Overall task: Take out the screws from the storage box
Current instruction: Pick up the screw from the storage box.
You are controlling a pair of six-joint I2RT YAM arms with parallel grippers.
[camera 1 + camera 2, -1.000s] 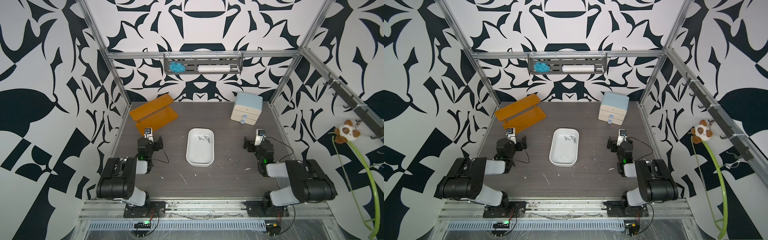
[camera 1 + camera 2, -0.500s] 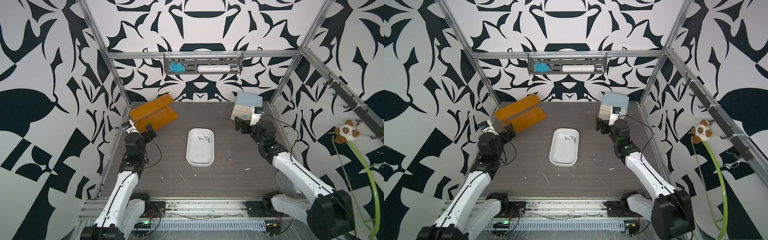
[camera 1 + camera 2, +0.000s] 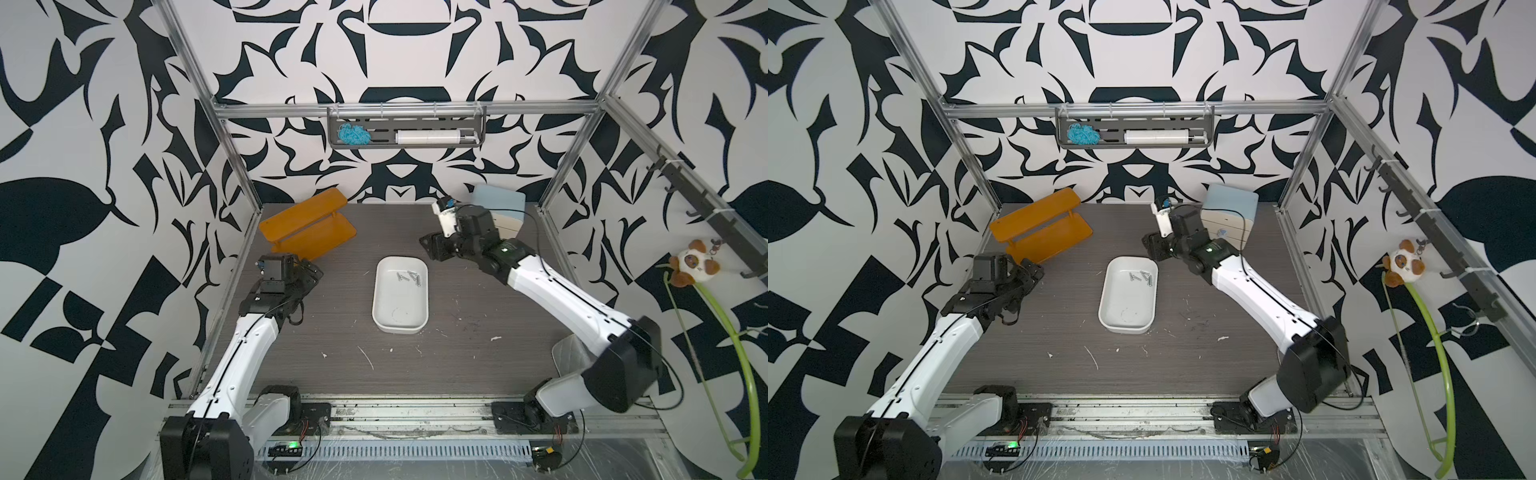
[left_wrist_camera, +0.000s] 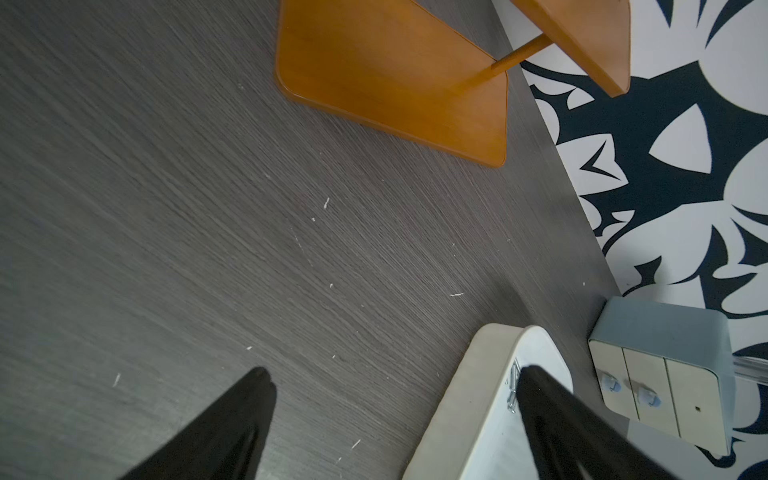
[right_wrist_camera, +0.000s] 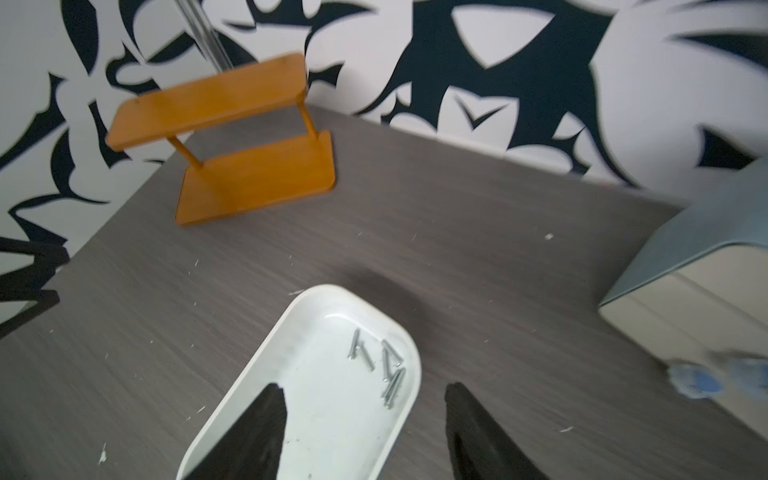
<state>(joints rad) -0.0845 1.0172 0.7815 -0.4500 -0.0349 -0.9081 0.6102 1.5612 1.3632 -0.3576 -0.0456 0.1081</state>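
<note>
top views overhead (near twins); wrist views share storage box (image 5: pixel 316 374).

The storage box (image 3: pixel 399 309) is white, the screws (image 5: pixel 388 370) silver-grey, the counter (image 3: pixel 457 365) dark grey with thin stripes and white specks, the shelf (image 3: pixel 309 224) orange, the drawer cabinet (image 3: pixel 1231 201) pale blue and cream, the walls (image 3: pixel 104 145) black-and-white swirls.

Both arms reach forward from their bases. The left arm (image 3: pixel 249 345) runs nearly straight ahead along its own side, its wrist bent inward. The left gripper (image 3: pixel 311 271) points toward the middle of the workspace, and in the left wrist view its jaws stand wide apart. The right arm (image 3: pixel 552 291) slants forward and inward with its wrist raised. The right gripper (image 3: pixel 432 249) tips downward and inward, and in the right wrist view its jaws are parted, with a narrower gap than the left's.
</note>
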